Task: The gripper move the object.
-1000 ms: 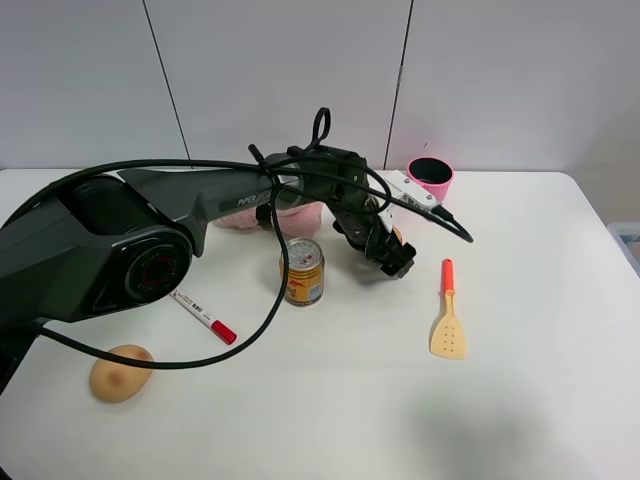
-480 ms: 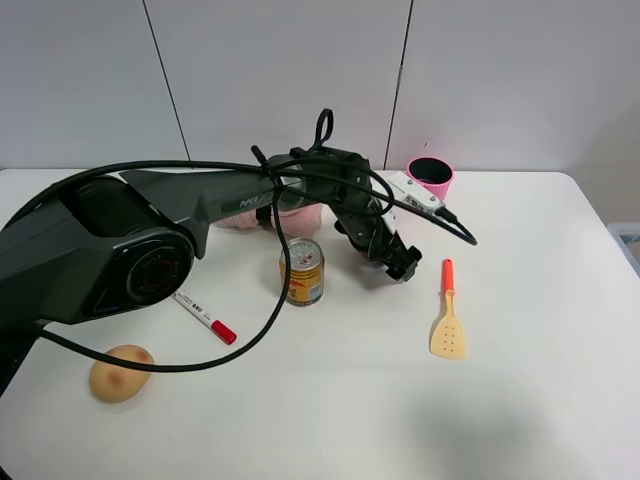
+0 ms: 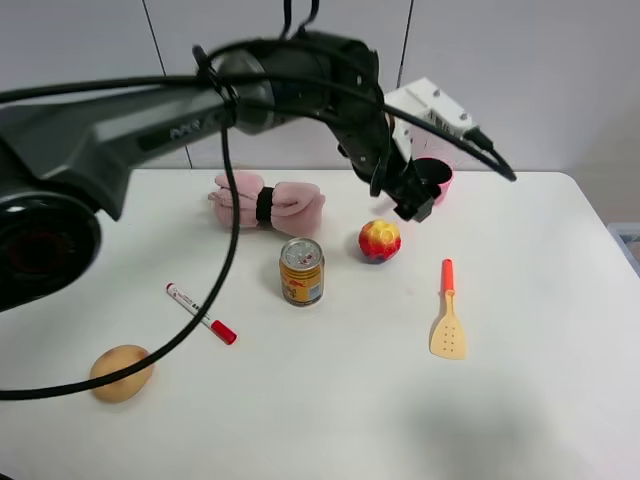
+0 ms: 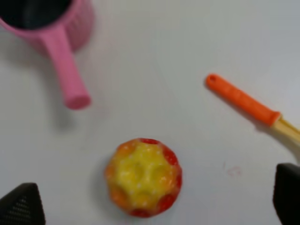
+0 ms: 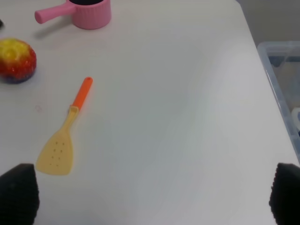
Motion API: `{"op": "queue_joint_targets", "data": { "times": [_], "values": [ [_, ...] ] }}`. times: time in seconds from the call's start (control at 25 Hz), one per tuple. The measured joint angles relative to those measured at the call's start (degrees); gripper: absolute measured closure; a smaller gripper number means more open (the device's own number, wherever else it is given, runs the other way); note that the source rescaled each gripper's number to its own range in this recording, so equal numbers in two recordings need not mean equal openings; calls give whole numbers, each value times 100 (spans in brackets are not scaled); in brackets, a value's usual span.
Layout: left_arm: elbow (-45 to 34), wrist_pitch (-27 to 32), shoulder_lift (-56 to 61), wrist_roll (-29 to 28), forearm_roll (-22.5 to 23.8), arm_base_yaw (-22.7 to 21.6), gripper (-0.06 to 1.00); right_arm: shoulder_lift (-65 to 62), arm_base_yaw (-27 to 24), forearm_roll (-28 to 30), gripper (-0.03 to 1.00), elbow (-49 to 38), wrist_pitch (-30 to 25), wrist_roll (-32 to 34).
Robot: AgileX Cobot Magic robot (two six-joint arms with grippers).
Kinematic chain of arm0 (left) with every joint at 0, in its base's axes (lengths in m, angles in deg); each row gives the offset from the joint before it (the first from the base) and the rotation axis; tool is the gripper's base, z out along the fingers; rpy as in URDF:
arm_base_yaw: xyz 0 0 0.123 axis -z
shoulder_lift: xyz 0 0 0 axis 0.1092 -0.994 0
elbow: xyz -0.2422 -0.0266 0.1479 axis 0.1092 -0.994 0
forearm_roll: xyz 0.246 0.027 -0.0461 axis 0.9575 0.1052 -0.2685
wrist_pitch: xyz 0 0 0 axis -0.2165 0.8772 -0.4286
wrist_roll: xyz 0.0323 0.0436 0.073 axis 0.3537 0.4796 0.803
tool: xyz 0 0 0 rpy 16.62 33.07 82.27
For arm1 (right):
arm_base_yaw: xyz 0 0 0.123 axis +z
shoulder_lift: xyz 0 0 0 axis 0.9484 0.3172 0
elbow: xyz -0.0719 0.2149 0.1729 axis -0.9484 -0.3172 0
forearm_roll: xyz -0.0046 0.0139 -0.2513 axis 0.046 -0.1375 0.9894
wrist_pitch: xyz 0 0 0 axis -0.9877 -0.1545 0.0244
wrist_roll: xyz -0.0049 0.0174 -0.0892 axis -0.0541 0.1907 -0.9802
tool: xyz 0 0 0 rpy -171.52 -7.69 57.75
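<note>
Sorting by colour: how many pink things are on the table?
2: a pink saucepan at the back, right of centre, and a pink rolled cloth behind the can. The arm may hide others.

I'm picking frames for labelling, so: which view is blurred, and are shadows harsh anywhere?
Left wrist view: soft all over, the toy fruit and the pink pot lack crisp edges. High view: sharp, with only faint, soft shadows by the can and the spatula. Right wrist view: fairly clear, evenly lit, no glare.
</note>
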Motion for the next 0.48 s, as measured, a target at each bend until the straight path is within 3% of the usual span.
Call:
{"op": "queue_joint_targets", "data": {
  "times": [0.24, 0.48],
  "values": [
    [0, 651, 1065, -185, 667, -198, -3, 0, 0, 0, -3, 0, 0, 0],
    [0, 1059, 1927, -283, 867, -1190, -3, 0, 0, 0, -3, 0, 0, 0]
  ]
}}
